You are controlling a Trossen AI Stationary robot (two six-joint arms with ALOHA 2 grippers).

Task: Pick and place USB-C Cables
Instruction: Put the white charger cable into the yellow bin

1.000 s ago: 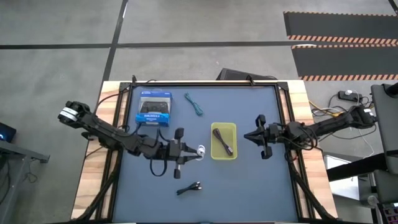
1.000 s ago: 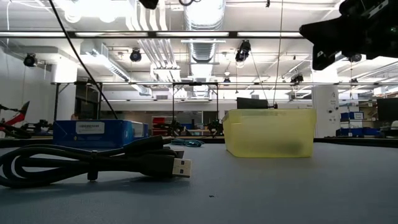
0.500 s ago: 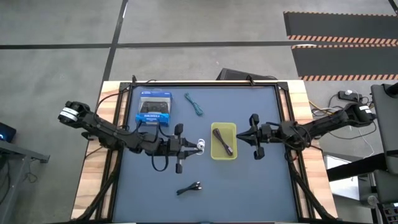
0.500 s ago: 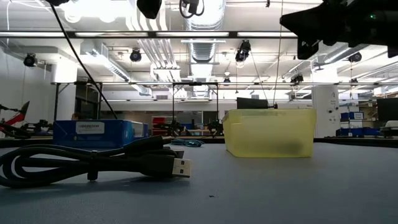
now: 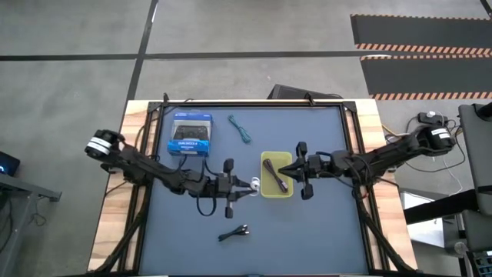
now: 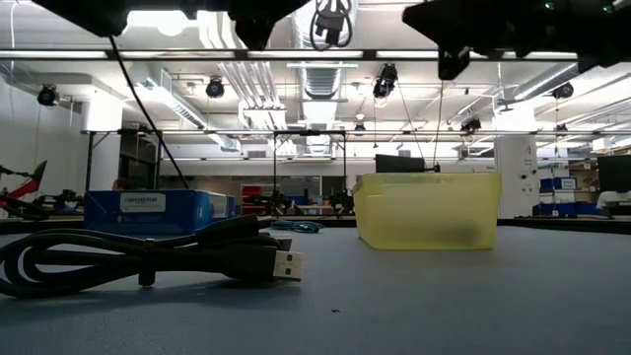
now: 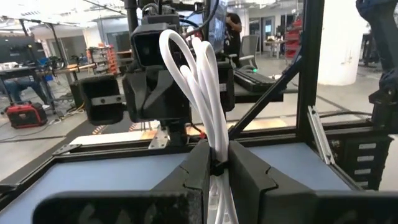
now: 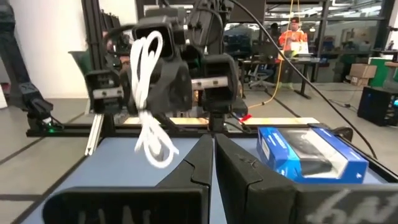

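My left gripper (image 5: 244, 187) is shut on the white cable (image 5: 251, 185), high over the table just left of the yellow bin (image 5: 290, 158). My right gripper (image 5: 281, 171), shut, hovers over that bin and points at the left one. The dark purple cable (image 5: 275, 175) lies in the bin. Flat on the mat lie the teal cable (image 5: 241, 129), near the far edge, and the black cable (image 5: 233, 231), near the near edge. The low view shows the black cable (image 6: 148, 258) closest and the bin (image 6: 427, 210) behind it. My left gripper pinches the white bundle about its middle (image 7: 217, 163) between its two fingers, coming level from the table's left. The cable is lifted clear of the table. Its loops (image 7: 193, 74) stick out past the fingertips; in the right wrist view the loops (image 8: 148, 93) stand above and hang below the gripper.
A blue box (image 5: 191, 135) with a picture of a game controller sits at the mat's far left, also visible as the blue box (image 8: 311, 152) in the right wrist view. Black frame rails (image 5: 350, 146) border the mat. Bare mat lies right of the bin and along the near edge.
My right gripper has travelled toward the table's left, from right of the bin to above it, closing on the left gripper. My left gripper has kept the white cable aloft and shifted slightly toward the bin.
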